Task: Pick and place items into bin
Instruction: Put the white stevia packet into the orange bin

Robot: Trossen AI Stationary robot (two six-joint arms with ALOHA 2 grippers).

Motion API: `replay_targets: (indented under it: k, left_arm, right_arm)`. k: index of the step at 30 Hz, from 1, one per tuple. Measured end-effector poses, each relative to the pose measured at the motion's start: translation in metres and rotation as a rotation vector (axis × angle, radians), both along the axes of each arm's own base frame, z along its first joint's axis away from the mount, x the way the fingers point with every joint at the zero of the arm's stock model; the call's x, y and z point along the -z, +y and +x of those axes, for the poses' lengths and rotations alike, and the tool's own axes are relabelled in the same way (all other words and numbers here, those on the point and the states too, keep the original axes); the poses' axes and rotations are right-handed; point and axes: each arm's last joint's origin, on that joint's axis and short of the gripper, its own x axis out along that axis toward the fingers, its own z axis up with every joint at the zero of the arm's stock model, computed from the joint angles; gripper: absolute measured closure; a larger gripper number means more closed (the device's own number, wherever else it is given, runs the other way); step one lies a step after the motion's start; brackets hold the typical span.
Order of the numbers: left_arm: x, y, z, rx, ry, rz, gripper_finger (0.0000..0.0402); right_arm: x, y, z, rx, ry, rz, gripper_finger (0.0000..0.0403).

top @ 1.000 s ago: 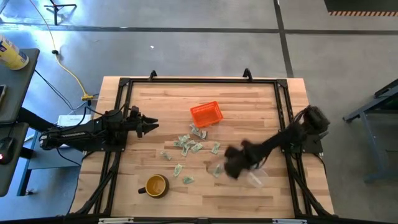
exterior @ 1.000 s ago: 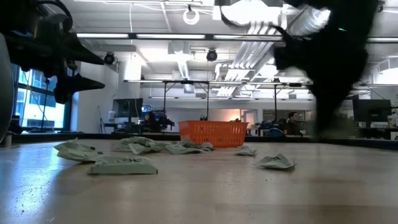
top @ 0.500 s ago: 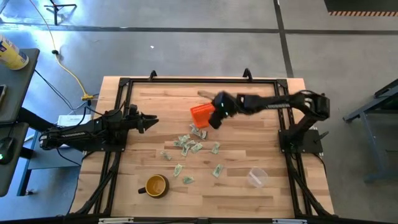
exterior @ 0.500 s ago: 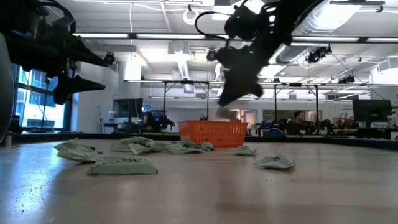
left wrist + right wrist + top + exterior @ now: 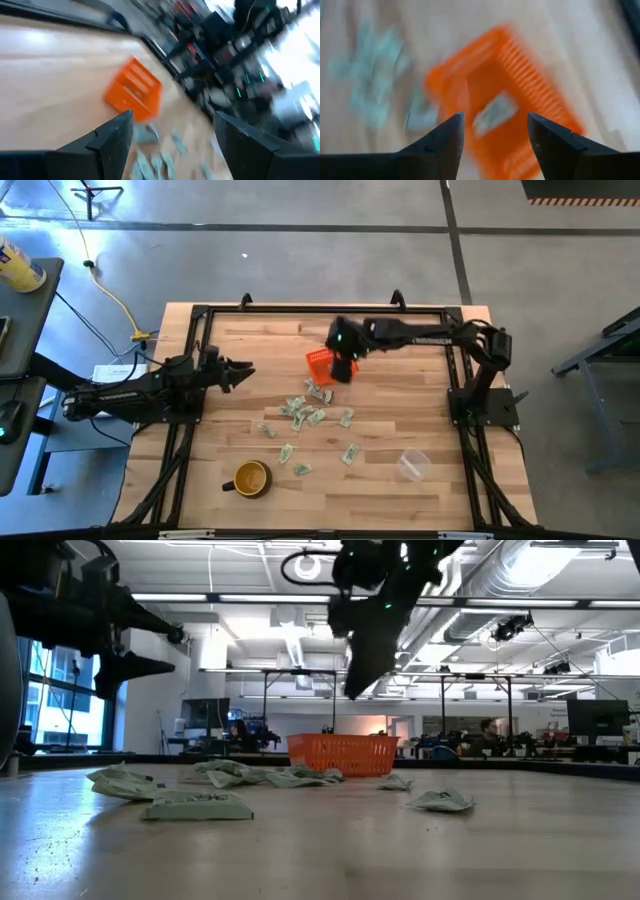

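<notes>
The orange bin [image 5: 318, 362] stands at the table's far middle, partly under my right gripper [image 5: 340, 370]. That gripper hangs open above the bin [image 5: 520, 85], nothing between its fingers. One pale scrap [image 5: 492, 114] shows inside the bin below the fingers; whether it lies on the bottom or is falling, I cannot tell. Several green-and-white scraps [image 5: 305, 412] lie flat on the wood nearer than the bin, and they also show in the low view [image 5: 200, 805]. My left gripper [image 5: 245, 372] waits open above the table's left side, pointing toward the bin [image 5: 134, 92].
A yellow-brown mug [image 5: 250, 477] stands near the front edge, left of centre. A clear plastic cup [image 5: 412, 465] lies at the near right. A black frame [image 5: 200, 320] runs around the tabletop. Bare wood shows right of the bin.
My right gripper has swung from low beside the clear cup at the near right, up and toward the far left. It now hangs over the bin. The scraps on the table, the mug and the cup have stayed where they were.
</notes>
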Motion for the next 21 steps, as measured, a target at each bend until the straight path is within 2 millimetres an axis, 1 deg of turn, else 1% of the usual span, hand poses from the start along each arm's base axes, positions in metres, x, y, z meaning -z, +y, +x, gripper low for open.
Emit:
replay_targets:
  k: [2, 4, 6, 8, 10, 12, 14, 16, 18, 19, 21]
  left_arm:
    - [0.004, -0.003, 0.004, 0.128, 0.053, 0.024, 0.0094]
    - [0.008, -0.007, 0.009, 0.235, 0.105, 0.044, 0.0094]
    - [0.009, -0.012, 0.014, 0.326, 0.162, 0.071, 0.0094]
    - [0.005, -0.019, 0.021, 0.432, 0.212, 0.109, 0.0094]
    - [-0.001, -0.027, 0.028, 0.537, 0.287, 0.122, 0.0094]
    - [-0.006, -0.037, 0.036, 0.636, 0.386, 0.151, 0.0094]
    - [-0.010, -0.047, 0.042, 0.708, 0.526, 0.241, 0.0094]
    - [-0.013, -0.053, 0.047, 0.723, 0.685, 0.340, 0.0094]
    - [-0.010, -0.057, 0.052, 0.707, 0.817, 0.407, 0.0094]
    - [-0.008, -0.058, 0.056, 0.715, 0.848, 0.425, 0.0094]
    - [-0.004, -0.060, 0.065, 0.751, 0.856, 0.444, 0.0094]
  right_arm:
    - [0.004, 0.024, -0.011, -0.129, 0.131, -0.035, 0.0188]
    - [0.014, 0.050, -0.022, -0.253, 0.236, -0.047, 0.0186]
    - [0.025, 0.075, -0.031, -0.341, 0.301, -0.050, 0.0185]
    - [0.036, 0.096, -0.037, -0.383, 0.329, -0.039, 0.0185]
    - [0.043, 0.111, -0.039, -0.361, 0.318, -0.024, 0.0185]
    - [0.049, 0.124, -0.042, -0.305, 0.302, -0.024, 0.0185]
    - [0.054, 0.135, -0.045, -0.242, 0.292, -0.045, 0.0185]
    - [0.057, 0.146, -0.047, -0.187, 0.262, -0.063, 0.0185]
    - [0.061, 0.156, -0.050, -0.149, 0.247, -0.075, 0.0185]
    - [0.063, 0.160, -0.053, -0.134, 0.242, -0.081, 0.0185]
    - [0.066, 0.168, -0.057, -0.108, 0.232, -0.095, 0.0185]
